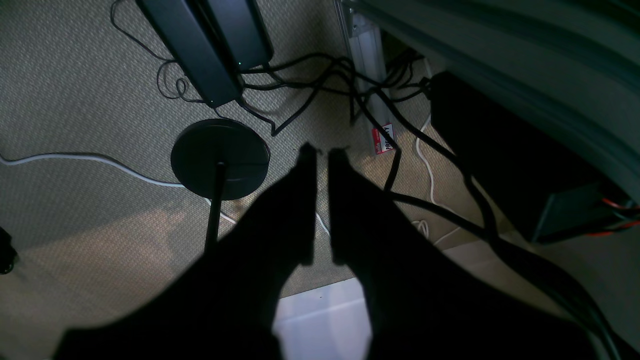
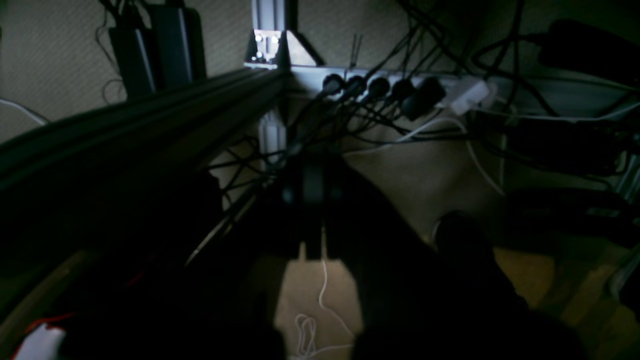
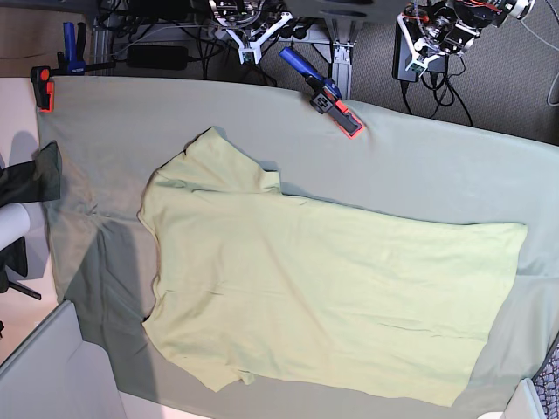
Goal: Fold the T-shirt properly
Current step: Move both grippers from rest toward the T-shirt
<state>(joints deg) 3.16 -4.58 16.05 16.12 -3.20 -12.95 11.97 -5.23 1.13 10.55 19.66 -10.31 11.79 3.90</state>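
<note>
Base view: one T-shirt point(image 3: 306, 271), two arms point(image 3: 249, 30)

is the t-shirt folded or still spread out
Spread, not folded: the T-shirt lies broad across the grey-green cloth, its outline wide, with a few creases and ruffled edges.

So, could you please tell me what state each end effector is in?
Left end effector: slightly open, holding nothing.
Right end effector: closed, holding nothing visible.

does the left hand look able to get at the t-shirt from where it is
Probably yes, once it swings over the table: the T-shirt lies spread with nothing on top, and the left hand grips nothing, though it hangs beyond the table's edge.
</note>
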